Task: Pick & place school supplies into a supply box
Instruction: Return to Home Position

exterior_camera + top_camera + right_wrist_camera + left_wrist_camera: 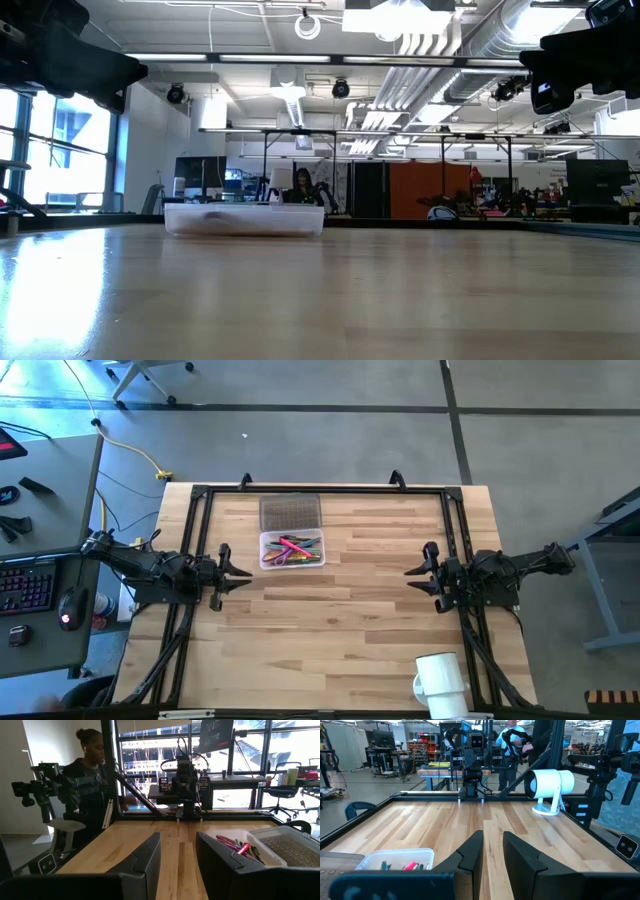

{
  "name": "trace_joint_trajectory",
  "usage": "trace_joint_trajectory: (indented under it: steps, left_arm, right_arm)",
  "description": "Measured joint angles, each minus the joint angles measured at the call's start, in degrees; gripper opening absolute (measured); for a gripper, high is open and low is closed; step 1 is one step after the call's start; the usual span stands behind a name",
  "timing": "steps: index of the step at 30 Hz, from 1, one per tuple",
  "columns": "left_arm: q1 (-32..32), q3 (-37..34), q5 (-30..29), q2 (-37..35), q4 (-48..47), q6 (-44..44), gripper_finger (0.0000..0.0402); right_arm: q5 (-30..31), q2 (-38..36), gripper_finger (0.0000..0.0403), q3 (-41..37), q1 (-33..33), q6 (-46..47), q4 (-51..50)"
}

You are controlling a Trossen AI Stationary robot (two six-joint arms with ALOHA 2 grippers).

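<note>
Fingers are seen parted and empty on left gripper point(236, 573) and right gripper point(416, 572); arms are held level at left and right table edges, pointed inward.

The right hand point(178, 851) fills the bottom of the frame, its two dark fingers point(145, 855) parted with bare bench point(130, 835) wood showing between them. At lower right, just past one finger, the supply box point(220, 832) holds pens point(254, 851), a pink pen point(243, 849) among them. A grey textured rectangle point(295, 847) lies just beside it at the right edge. The left arm point(185, 782) stands at centre by the far bench edge. A person point(87, 770) in a dark top stands at upper left.
</note>
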Motion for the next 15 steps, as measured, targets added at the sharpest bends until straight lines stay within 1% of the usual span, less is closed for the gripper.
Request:
trace_joint_trajectory:
  steps: [8,15]
  left_arm:
    - [0.0,0.0,0.0,0.0,0.0,0.0,0.0111]
    - [-1.5,0.0,-0.1,0.0,0.0,0.0,0.0111]
  right_arm:
    - [0.0,0.0,0.0108,0.0,0.0,0.0,0.0]
    - [0.0,0.0,0.0108,0.0,0.0,0.0,0.0]
